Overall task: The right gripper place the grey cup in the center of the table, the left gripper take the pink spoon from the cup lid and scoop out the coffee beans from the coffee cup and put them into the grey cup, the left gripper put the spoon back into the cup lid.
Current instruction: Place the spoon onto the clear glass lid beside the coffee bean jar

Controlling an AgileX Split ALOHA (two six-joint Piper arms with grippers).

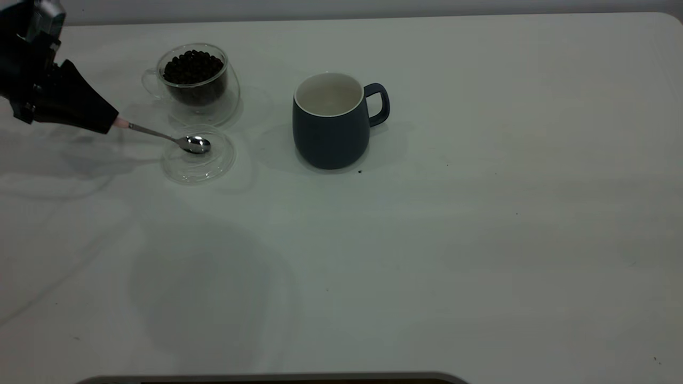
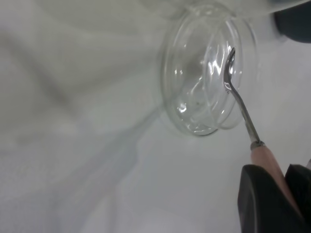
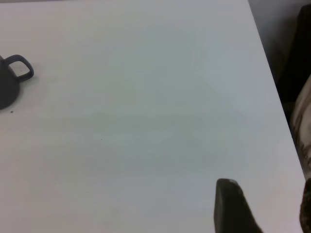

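My left gripper [image 1: 113,122] is at the table's left, shut on the pale pink handle of the pink spoon [image 1: 160,136]. The spoon's shiny, empty bowl sits over the clear cup lid [image 1: 176,169]; I cannot tell if it touches. In the left wrist view my left gripper [image 2: 279,171] holds the spoon [image 2: 239,99] with its bowl over the lid [image 2: 192,82]. The coffee cup [image 1: 198,98], full of coffee beans [image 1: 193,66], stands just behind the lid. The grey cup [image 1: 331,133] stands upright to the right, handle to the right. My right gripper [image 3: 267,185] is open and empty, away from the grey cup [image 3: 7,85].
The white table [image 1: 427,266] stretches wide to the right and front of the cups. A few dark specks lie near the grey cup's base. In the right wrist view the table's edge [image 3: 272,77] borders a dark area.
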